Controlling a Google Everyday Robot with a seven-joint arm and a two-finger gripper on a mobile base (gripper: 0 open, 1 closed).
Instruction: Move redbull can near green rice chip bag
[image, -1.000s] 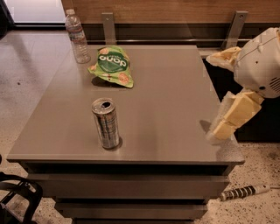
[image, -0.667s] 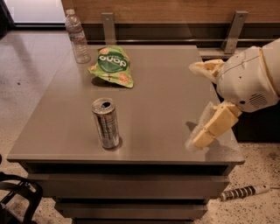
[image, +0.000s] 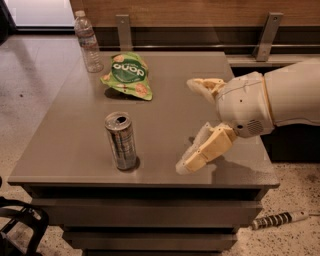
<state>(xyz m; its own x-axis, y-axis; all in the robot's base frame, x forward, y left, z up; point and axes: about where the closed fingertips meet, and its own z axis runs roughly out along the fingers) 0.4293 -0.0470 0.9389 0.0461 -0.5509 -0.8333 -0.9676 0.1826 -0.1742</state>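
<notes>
Camera view gave you, nearest of all, a black frame (image: 20, 222) on the speckled floor at the lower left of the view and a striped cable (image: 280, 219) lying at the lower right. Above them stood the grey surface (image: 70, 140). Close to its front edge the redbull can (image: 121, 141) stood upright with its round silver top facing up, touching nothing else.

On the view's right side of the can, your end effector (image: 187, 126) hung over the surface, reaching in on its white arm (image: 280, 100) and clearly apart from the can. Its two pale fingers (image: 205, 150) were spread wide, with nothing between them.

Farther back, the green rice chip bag (image: 127, 75) lay flat, well apart from the can. A clear water bottle (image: 88, 41) stood upright near the far corner, just beside the bag. Behind everything, two metal brackets (image: 265, 30) rose against a wooden wall.
</notes>
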